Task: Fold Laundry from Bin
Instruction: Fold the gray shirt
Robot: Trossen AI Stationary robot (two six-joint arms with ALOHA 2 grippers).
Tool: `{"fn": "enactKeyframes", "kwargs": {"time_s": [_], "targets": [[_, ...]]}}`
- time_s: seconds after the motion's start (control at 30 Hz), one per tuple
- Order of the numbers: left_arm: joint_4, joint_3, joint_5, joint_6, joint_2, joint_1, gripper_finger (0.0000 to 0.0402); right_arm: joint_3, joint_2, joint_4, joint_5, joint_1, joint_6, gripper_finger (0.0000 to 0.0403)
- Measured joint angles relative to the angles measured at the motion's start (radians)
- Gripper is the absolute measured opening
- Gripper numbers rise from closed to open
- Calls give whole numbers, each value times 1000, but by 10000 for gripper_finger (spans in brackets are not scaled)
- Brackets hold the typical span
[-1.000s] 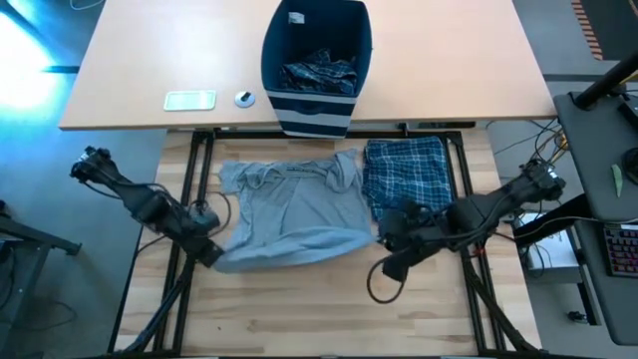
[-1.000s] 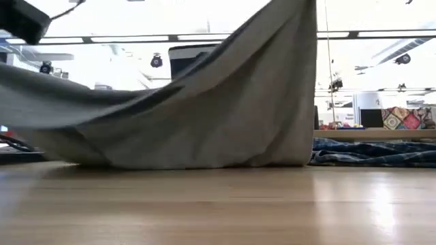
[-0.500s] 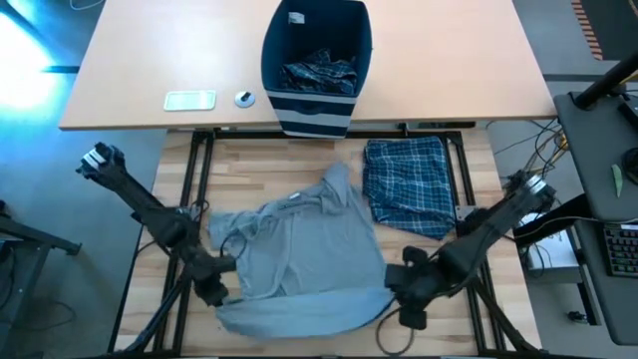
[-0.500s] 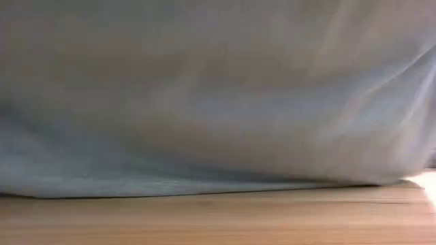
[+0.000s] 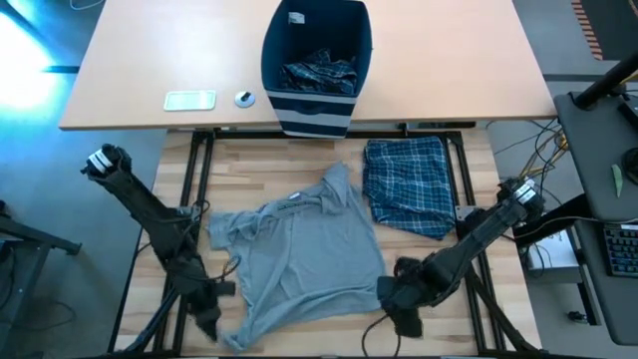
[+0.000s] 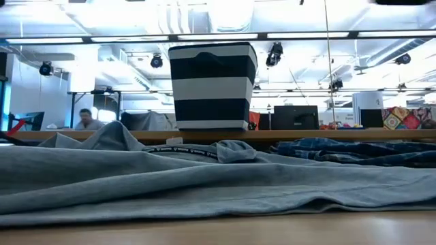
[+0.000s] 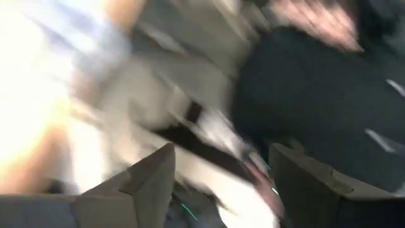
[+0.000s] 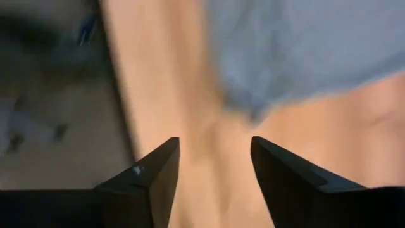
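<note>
Both grippers — left gripper (image 5: 209,321), right gripper (image 5: 399,304) — are standing open and empty at the hem corners of the grey T-shirt (image 5: 299,254), lying flat below the bin (image 5: 317,60) — smoothing wrinkles first would help folding.

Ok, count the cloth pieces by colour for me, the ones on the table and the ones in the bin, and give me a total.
Grey: 1, the grey T-shirt spread flat on the table.
Blue-and-white plaid: 2, the plaid garment folded on the table, and the plaid piece in the bin; anything under it is hidden.
Total: 3
</note>
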Motion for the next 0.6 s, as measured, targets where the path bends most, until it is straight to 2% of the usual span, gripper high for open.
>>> {"fn": "enactKeyframes", "kwargs": {"time_s": [0.07,0.13,0.23,0.33,0.47,0.53,0.6], "targets": [[-242,18,-115,80,-36,79,245,-4,-10,8,93,-51,-41,201],[-392,23,-245,155,-81,178,243,-21,-9,12,152,-101,-90,202],[-426,-5,-397,289,-143,357,232,-40,15,49,245,-167,-176,199],[-451,-38,-450,435,-171,502,221,-53,35,72,318,-246,-256,195],[-543,-16,-430,639,-175,533,220,-65,50,137,364,-344,-443,198],[-589,13,-464,715,-173,509,226,-74,49,202,368,-382,-601,204],[-625,28,-543,772,-172,465,235,-95,48,277,357,-421,-753,212]]}}
